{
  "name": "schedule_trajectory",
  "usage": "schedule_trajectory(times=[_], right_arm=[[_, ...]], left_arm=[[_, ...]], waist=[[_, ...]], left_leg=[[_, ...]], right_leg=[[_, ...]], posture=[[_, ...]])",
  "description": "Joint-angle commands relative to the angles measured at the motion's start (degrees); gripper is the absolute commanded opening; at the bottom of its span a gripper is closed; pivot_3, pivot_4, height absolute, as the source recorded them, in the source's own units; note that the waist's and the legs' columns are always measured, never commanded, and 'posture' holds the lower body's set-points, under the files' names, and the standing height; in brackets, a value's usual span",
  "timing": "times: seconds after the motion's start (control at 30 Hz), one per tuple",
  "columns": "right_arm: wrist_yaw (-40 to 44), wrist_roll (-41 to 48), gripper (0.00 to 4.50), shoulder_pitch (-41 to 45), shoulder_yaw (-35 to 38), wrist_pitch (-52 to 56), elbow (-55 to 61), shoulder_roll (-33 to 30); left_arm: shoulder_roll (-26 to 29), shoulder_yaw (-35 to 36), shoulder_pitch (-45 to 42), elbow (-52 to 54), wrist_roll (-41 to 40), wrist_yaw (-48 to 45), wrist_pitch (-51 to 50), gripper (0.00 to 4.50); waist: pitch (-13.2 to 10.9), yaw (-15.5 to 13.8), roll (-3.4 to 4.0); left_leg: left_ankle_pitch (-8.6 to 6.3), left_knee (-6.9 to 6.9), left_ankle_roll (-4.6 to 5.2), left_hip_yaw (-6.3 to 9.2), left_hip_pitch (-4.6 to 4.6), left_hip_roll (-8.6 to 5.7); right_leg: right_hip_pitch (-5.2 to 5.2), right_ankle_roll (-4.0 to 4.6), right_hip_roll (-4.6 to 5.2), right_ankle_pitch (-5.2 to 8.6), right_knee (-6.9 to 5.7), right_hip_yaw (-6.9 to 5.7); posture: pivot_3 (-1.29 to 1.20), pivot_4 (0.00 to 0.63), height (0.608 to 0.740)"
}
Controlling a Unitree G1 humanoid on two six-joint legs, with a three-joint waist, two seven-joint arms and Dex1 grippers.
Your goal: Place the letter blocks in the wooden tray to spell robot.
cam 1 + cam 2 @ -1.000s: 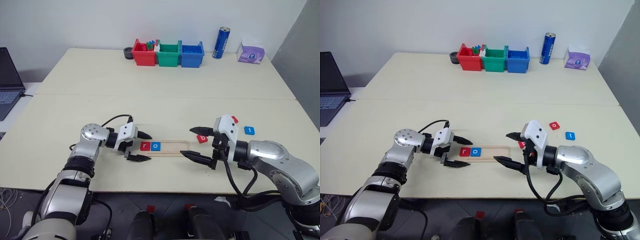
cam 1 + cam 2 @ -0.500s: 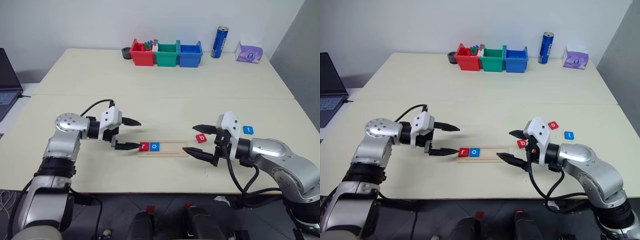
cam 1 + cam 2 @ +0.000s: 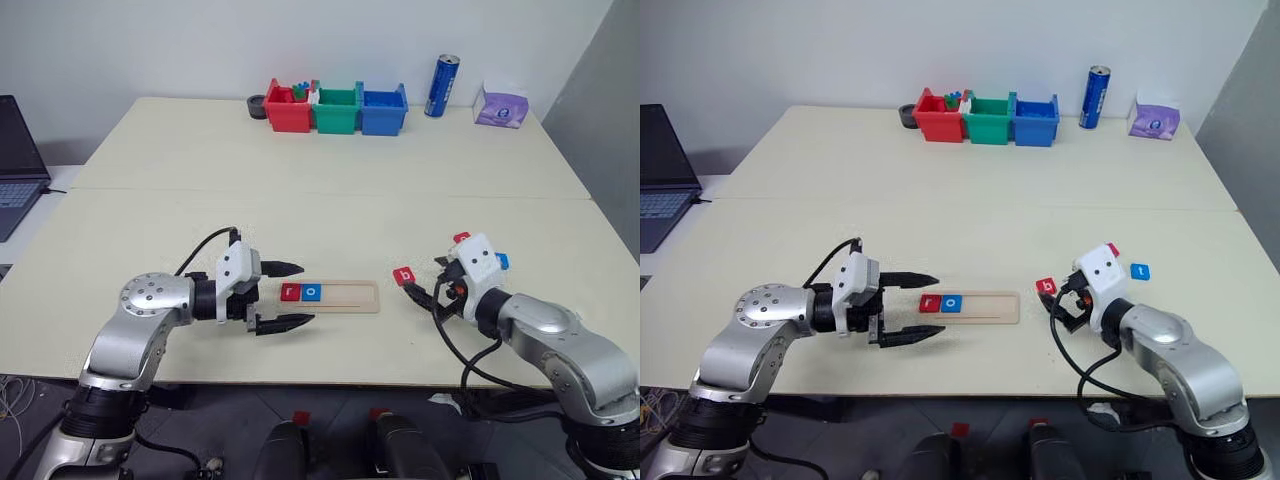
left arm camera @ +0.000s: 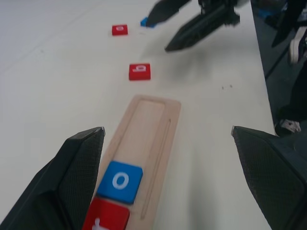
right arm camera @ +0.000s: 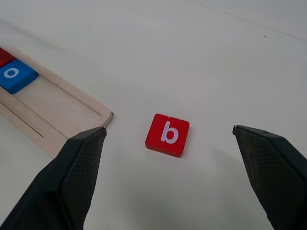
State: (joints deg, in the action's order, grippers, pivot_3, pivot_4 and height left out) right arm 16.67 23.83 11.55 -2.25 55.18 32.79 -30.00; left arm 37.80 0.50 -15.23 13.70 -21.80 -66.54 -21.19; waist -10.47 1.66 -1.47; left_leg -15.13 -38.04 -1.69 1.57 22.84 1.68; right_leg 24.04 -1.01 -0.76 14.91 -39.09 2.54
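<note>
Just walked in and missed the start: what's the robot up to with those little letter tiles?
It is spelling a word in the wooden tray. A red r and a blue o sit at the tray's left end. The open right gripper hangs over the red b, which lies on the table just past the tray's right end. The open left gripper holds nothing. Another red tile and a blue one wait further right.

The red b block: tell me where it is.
The red b block lies flat on the table just off the right end of the wooden tray, in front of the open right gripper.
</note>
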Motion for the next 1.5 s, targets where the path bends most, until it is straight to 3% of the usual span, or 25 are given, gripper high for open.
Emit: schedule_trajectory(times=[0.03,0.17,0.37,0.87,0.97,1.2,1.37,1.5], right_arm=[[-3.34,-1.7,4.5,1.06,0.27,1.42,-1.44,2.74],[-7.59,-1.85,4.5,3.72,1.78,5.12,-4.6,9.1],[-9.29,-3.35,4.5,7.07,1.79,6.04,-8.82,12.92],[-9.9,-6.71,4.5,5.97,-2.97,8.27,-10.14,15.38],[-9.96,-7.95,3.88,5.98,-3.22,7.35,-11.22,15.61],[-10.21,-9.41,1.49,5.84,-2.91,7.19,-11.42,16.25],[-9.01,-7.54,1.46,4.22,-1.82,12.94,-5.58,15.09],[-6.31,-3.11,1.46,-0.1,0.35,24.63,5.76,13.07]], left_arm=[[-0.71,0.14,0.99,5.39,-1.86,4.02,-2.56,4.48],[-0.89,-0.35,1.52,6.22,-2.58,5.45,-3.54,4.48],[0.04,-0.91,1.92,5.97,-2.17,5.18,-2.04,4.48],[2.75,-0.14,4.64,7.02,-2.55,5.22,-0.47,4.48],[2.77,-0.32,4.77,6.98,-2.53,4.97,-0.12,4.5],[2.49,-1.66,4.51,6.38,-2.25,4.28,0.85,4.5],[2.81,-1.84,4.73,6.61,-2.61,4.03,0.96,4.5],[3.92,-1.74,6.37,7.63,-3.2,2.89,1.0,4.5]], waist=[[0.0,0.0,0.0],[0.0,0.05,0.02],[0.01,0.08,0.02],[0.01,0.16,0.02],[0.01,0.16,0.02],[0.01,0.17,0.02],[0.02,0.15,0.02],[0.02,0.09,0.02]], left_leg=[[0.0,0.0,0.0,-0.01,0.0,0.0],[0.0,0.0,0.0,-0.01,-0.02,0.01],[0.0,0.01,0.0,-0.05,-0.01,-0.01],[0.0,0.05,0.0,-0.05,-0.02,0.0],[0.0,0.05,0.0,-0.04,-0.02,0.0],[0.0,0.05,0.0,-0.05,-0.03,0.01],[0.0,0.06,0.0,-0.03,-0.02,0.02],[-0.01,0.08,0.0,0.01,0.0,0.02]], right_leg=[[0.0,0.0,0.0,0.0,0.0,0.01],[0.0,0.01,-0.01,-0.01,-0.01,0.01],[0.01,0.19,-0.01,-0.11,0.03,0.03],[0.01,0.14,-0.01,-0.08,0.04,0.02],[0.02,0.11,-0.01,-0.06,0.04,0.01],[0.02,0.08,-0.02,-0.04,0.03,0.02],[0.02,0.09,-0.02,-0.05,0.04,0.01],[0.01,0.03,0.0,0.0,0.07,0.0]], posture=[[0.0,0.15,0.74],[0.0,0.15,0.74],[0.0,0.15,0.74],[0.0,0.15,0.74],[0.0,0.15,0.74],[0.0,0.15,0.74],[0.0,0.15,0.74],[0.0,0.15,0.74]])
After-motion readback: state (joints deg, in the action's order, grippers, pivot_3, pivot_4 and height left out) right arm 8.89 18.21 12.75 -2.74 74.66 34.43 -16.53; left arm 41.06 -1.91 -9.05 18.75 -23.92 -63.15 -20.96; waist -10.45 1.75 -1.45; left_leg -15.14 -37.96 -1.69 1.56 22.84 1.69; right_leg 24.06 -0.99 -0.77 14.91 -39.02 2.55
